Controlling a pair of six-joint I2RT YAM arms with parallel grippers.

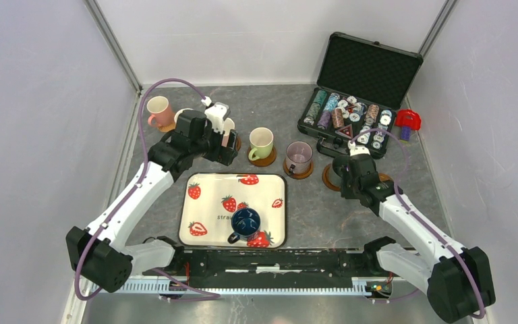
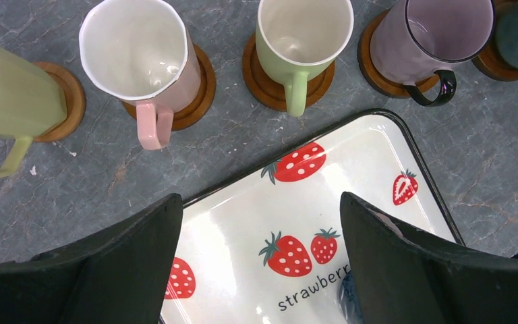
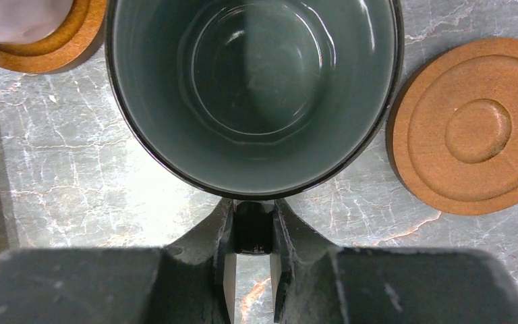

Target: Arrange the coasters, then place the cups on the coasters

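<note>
My left gripper [image 2: 260,263] stands open over the strawberry tray [image 2: 243,223] with nothing between its fingers. Beyond it runs a row of cups on coasters: a light green cup [image 2: 7,101], a pink cup [image 2: 141,61], a green cup [image 2: 303,40] and a mauve cup [image 2: 432,40]. My right gripper [image 3: 252,216] is shut on the black handle of the dark grey-green cup [image 3: 256,88], over a coaster [image 1: 329,177] that peeks out beside it. An empty brown coaster [image 3: 472,128] lies just right of it. A dark blue cup [image 1: 246,223] sits on the tray.
An open black case of poker chips [image 1: 351,115] stands at the back right, with a small red object [image 1: 408,120] beside it. Another pink cup [image 1: 156,111] stands at the back left. Grey walls close in the table on three sides.
</note>
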